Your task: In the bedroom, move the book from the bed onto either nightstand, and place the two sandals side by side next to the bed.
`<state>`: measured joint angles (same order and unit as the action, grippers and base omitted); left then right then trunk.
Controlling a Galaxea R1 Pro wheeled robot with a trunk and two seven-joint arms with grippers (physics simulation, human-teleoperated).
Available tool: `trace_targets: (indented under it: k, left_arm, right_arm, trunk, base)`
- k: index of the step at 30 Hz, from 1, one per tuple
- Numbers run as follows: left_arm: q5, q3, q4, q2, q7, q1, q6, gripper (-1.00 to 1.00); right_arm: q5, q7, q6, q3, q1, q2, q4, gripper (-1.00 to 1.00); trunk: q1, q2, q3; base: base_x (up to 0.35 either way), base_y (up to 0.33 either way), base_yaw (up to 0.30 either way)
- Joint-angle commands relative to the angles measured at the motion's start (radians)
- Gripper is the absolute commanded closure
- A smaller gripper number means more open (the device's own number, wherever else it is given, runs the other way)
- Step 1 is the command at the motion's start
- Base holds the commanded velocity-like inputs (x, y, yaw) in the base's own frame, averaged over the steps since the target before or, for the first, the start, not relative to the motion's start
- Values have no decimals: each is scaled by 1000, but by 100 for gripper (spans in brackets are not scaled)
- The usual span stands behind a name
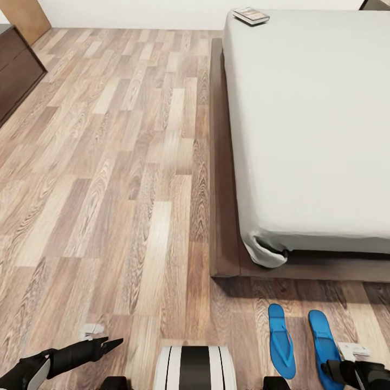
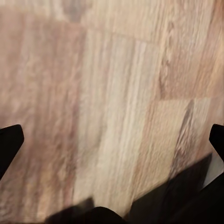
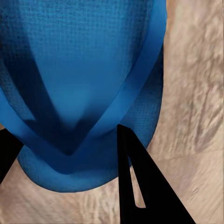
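A: Head view: two sandals [image 1: 282, 340] are being seen lying side by side on the floor [image 1: 108, 189] at the foot of the bed [image 1: 309, 119]; the book [image 1: 251, 15] is lying on the mattress's far corner. Right gripper [image 1: 331, 368] is touching the right sandal [image 1: 324, 346].

B: Left wrist view: left gripper [image 2: 112, 140] is being held spread over bare planks.

A: Right wrist view: right gripper [image 3: 70, 154] is being held spread, straddling the strap [image 3: 135, 88]. Sandal is probably light and bendy; the strap is being judged the best hold.
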<state>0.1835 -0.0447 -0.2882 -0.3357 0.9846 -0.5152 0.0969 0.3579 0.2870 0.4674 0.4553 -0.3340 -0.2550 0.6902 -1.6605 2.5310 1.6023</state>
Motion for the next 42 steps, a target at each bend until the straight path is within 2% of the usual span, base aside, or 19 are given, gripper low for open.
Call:
trace_targets:
  k: [1,5,11,31,42]
  left_arm:
    - [2,-4,0,0,5,0,10,-100]
    - [2,-4,0,2,4,0,10,-100]
    - [2,-4,0,3,3,0,12,-100]
    - [2,-4,0,4,2,0,10,-100]
    - [2,-3,0,5,2,0,11,-100]
  right_arm:
    - [13,9,3,3,-1,15,29,100]
    - [13,9,3,2,-2,32,85,100]
    - [13,10,4,1,-2,34,121,100]
    - [13,9,2,2,-2,36,129,100]
    - [13,9,2,1,-2,36,129,100]
  trunk:
    - [0,0,5]
    - [-1,1,12]
    - [-1,1,12]
    - [-1,1,12]
    - [-6,4,55]
  base:
    - [0,0,0]
    - [0,0,0]
    - [0,0,0]
    - [0,0,0]
    - [0,0,0]
